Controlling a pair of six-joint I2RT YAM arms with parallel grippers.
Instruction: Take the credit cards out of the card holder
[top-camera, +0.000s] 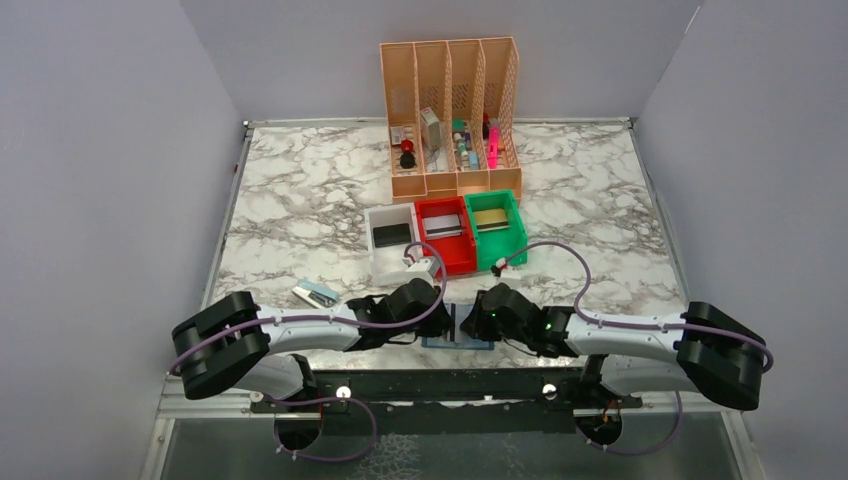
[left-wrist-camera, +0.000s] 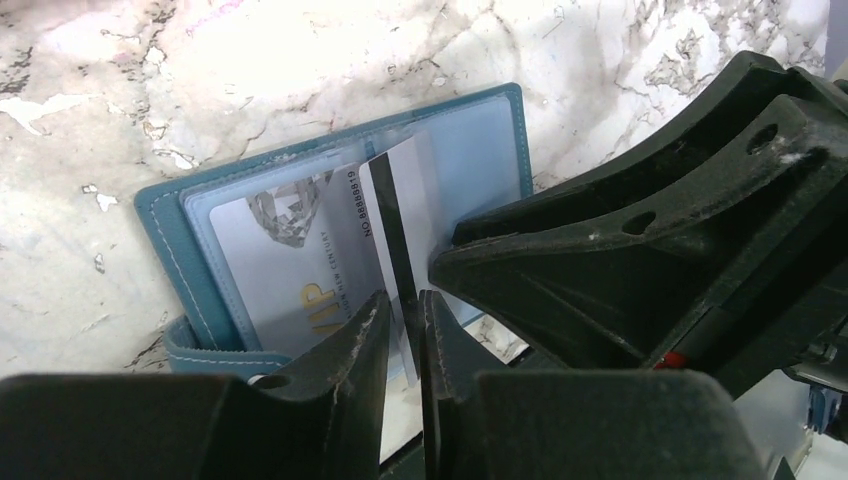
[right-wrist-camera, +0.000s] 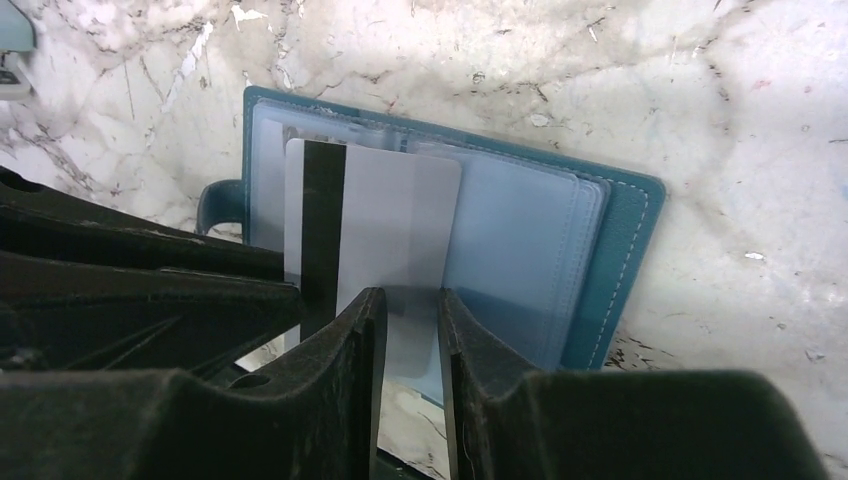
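Wallet (left-wrist-camera: 165, 235): teal, lay open and flat on the marble table (left-wrist-camera: 300, 60) near its front edge, with both grippers over it.
Left gripper (left-wrist-camera: 403, 300): fingers were slightly apart at one edge of the striped grey card (right-wrist-camera: 390, 215), which lay across the wallet's clear pockets.
Right gripper (right-wrist-camera: 412, 298): jaws stood nearly together over the same card and pocket; whether they gripped anything could not be told.
VIP card (left-wrist-camera: 265, 275): silvery, sat inside a clear pocket.
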